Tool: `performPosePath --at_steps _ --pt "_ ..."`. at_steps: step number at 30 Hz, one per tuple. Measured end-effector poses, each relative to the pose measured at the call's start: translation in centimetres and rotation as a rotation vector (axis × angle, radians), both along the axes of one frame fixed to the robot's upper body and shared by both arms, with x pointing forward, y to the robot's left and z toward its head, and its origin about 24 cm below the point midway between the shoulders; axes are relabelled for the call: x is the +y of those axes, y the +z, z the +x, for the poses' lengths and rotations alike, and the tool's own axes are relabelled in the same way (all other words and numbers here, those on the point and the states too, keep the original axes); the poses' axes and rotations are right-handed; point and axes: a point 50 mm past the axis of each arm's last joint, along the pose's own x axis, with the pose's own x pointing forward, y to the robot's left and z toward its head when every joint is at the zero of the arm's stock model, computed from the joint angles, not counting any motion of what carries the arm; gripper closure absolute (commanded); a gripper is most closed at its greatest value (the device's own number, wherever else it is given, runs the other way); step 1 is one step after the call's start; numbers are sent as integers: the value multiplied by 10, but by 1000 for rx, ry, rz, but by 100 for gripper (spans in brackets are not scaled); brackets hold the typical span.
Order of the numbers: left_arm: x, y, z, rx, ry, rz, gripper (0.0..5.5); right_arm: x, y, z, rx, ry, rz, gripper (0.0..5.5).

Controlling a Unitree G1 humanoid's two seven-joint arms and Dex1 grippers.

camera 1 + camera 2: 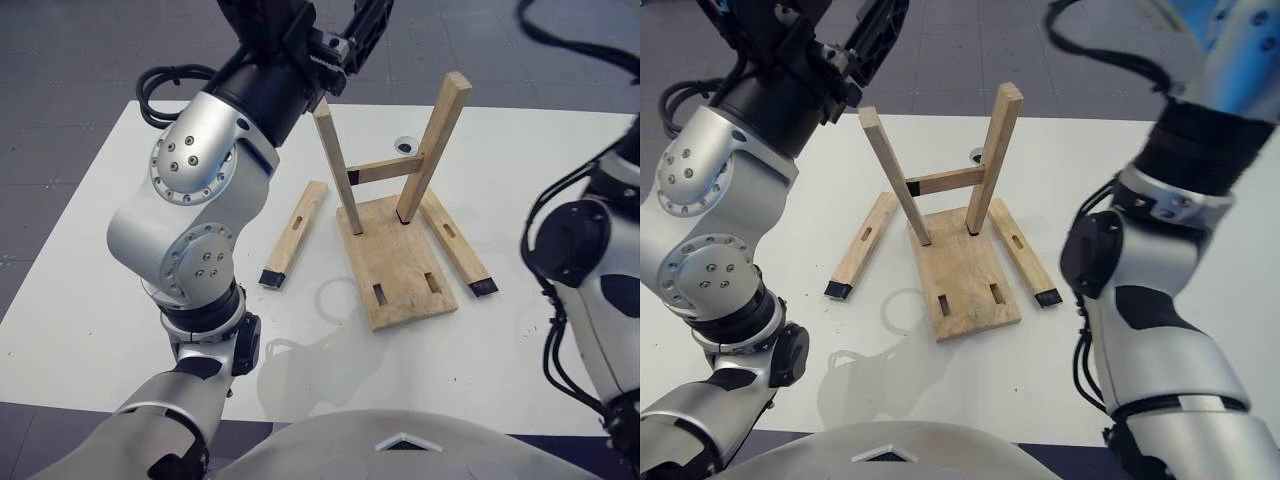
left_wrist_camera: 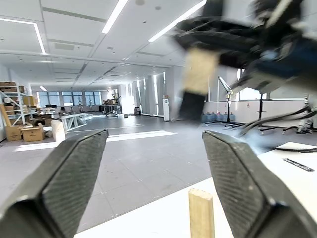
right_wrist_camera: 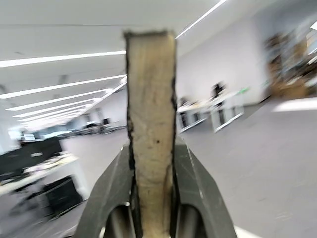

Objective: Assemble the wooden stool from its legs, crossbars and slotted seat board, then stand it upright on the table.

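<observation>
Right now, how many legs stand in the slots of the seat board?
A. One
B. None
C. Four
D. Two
D: one leg and a second leg stand upright in the far slots of the seat board, joined by a crossbar; two other legs lie flat on the table, one at each side of the board.

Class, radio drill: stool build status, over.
Left gripper open by upright leg. Right gripper shut on wooden bar. Seat board: two legs slotted, two loose. Nothing blocking.
</observation>
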Motion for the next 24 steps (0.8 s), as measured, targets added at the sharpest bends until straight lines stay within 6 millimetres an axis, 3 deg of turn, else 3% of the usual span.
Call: performPosePath --at_steps 3,5,8,9,12,13,17,24 --pt "11 2 2 -4 81 -26 95 -29 -6 -15 -76 -266 -149 510" --pt "20 3 4 -3 154 -34 70 -39 -27 -17 -32 -344 -196 510" --pt "32 4 6 -5 238 -28 69 -57 -95 -16 142 -449 -303 510" --pt "35 3 6 -4 263 -27 69 -61 -126 -19 212 -468 -351 510" --pt "38 2 8 4 287 -17 69 -55 -214 -34 379 -382 -379 510" --pt "38 2 8 5 289 -17 69 -50 -227 -38 389 -353 -376 510" --pt "39 1 9 6 303 -12 69 -31 -263 -49 376 -240 -410 510" --pt "34 -1 9 18 283 -14 69 -35 -296 -40 349 -229 -431 510"
